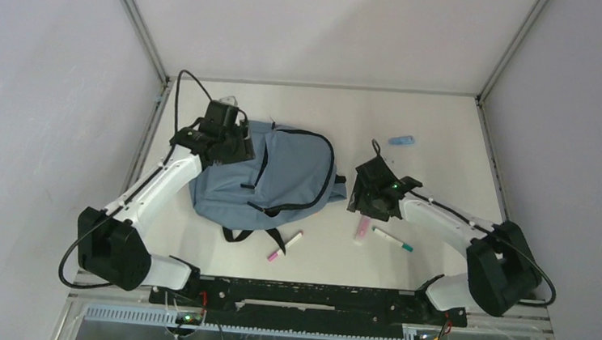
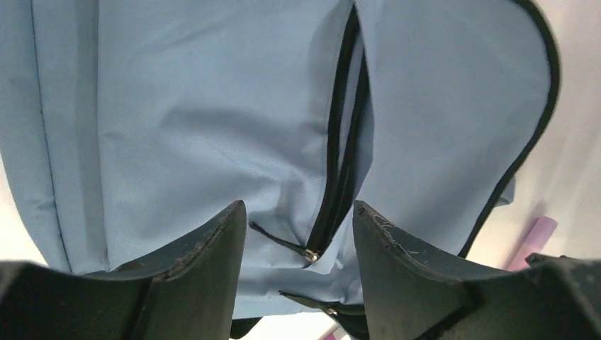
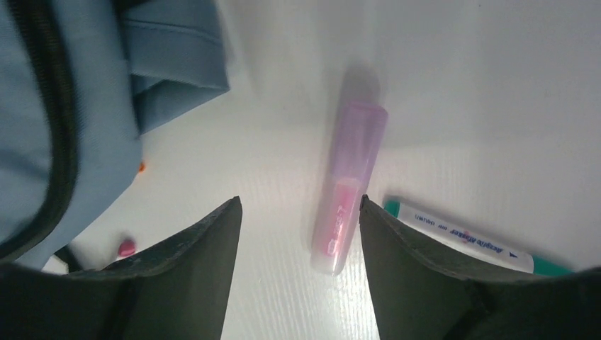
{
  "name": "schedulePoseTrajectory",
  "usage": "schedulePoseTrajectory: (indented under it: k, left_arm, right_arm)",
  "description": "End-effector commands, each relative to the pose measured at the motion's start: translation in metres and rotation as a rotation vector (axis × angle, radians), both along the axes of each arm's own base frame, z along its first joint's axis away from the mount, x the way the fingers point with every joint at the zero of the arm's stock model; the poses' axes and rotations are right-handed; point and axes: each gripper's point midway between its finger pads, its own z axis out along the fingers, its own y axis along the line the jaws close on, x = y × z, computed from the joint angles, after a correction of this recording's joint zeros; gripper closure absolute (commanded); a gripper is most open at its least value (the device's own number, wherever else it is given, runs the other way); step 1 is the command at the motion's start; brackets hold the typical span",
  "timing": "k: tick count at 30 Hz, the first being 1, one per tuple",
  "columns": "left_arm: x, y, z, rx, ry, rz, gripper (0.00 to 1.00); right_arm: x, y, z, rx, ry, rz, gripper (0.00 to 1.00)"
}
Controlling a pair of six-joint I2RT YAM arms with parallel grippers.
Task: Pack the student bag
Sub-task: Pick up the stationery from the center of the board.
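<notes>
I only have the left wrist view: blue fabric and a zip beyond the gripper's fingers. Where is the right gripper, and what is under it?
Observer: The right gripper hangs just right of the student bag, open over a pink highlighter lying on the table.
Operator: Anything else loose next to that?
Observer: A white marker with green ends lies just right of the highlighter.
Operator: Is there more further out?
Observer: A small light blue item lies alone toward the far side of the table, beyond the right gripper.
</notes>
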Motion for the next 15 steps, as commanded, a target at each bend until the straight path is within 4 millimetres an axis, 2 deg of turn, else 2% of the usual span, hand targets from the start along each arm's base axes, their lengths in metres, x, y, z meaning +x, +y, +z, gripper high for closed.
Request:
schedulePoseTrajectory:
  k: [1,8,14,15]
  left_arm:
    - [-0.001,0.006,-0.004,0.016,0.002,0.034,0.37]
    - [0.007,0.015,-0.021,0.12,-0.032,0.032,0.3]
    - [0.017,-0.004,-0.046,0.136,0.024,-0.024,0.34]
    - [0.019,-0.007,-0.049,0.141,0.031,-0.028,0.35]
  right_arm:
    - [0.011,0.0,-0.012,-0.027,-0.017,-0.046,0.32]
    - [0.009,-0.009,-0.032,-0.095,0.022,-0.069,0.39]
    - [0.008,-0.003,-0.047,-0.106,0.052,-0.052,0.45]
    - [0.008,-0.001,-0.05,-0.102,0.058,-0.049,0.49]
